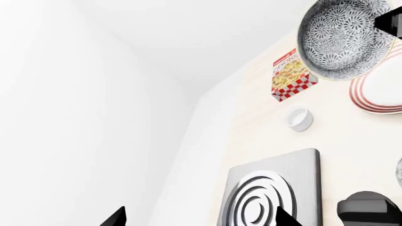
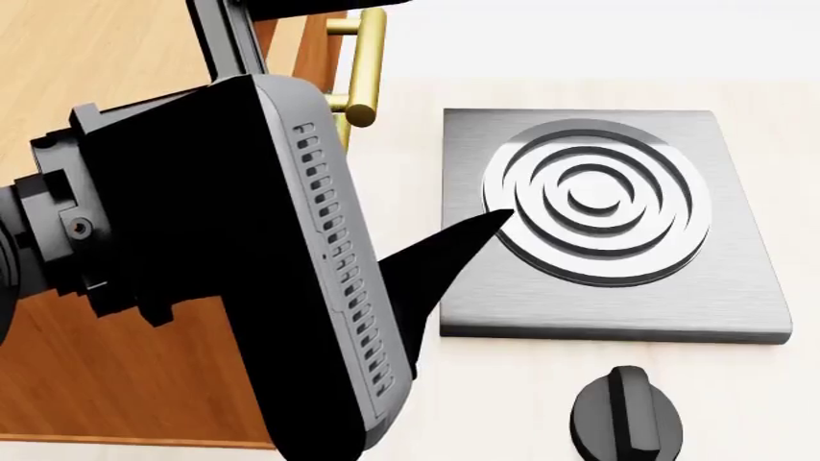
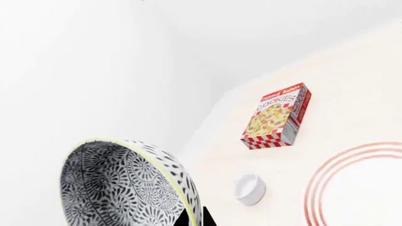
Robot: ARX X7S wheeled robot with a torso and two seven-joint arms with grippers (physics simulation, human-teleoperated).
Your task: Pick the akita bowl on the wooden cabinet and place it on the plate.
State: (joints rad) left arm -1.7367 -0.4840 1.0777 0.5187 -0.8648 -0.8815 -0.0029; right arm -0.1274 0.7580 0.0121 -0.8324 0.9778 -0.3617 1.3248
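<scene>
The akita bowl (image 3: 125, 183), white with a dense dark pattern, hangs tilted in the air. My right gripper (image 3: 195, 218) is shut on its rim, one finger inside and one outside. In the left wrist view the bowl (image 1: 342, 37) overlaps the upper left edge of the red-ringed plate (image 1: 380, 92), which lies on the pale counter; the plate (image 3: 358, 188) also appears in the right wrist view. My left gripper (image 1: 199, 221) is open and holds nothing, beside the burner. The wooden cabinet (image 2: 115, 375) is at the left of the head view, partly hidden by my left arm. Bowl and plate are outside the head view.
A cookie box (image 3: 276, 117) and a small plain white cup (image 3: 249, 188) stand on the counter near the plate. A steel burner plate with rings (image 2: 602, 221) and a black knob (image 2: 628, 418) lie in front of me. A brass handle (image 2: 363, 67) juts from the cabinet.
</scene>
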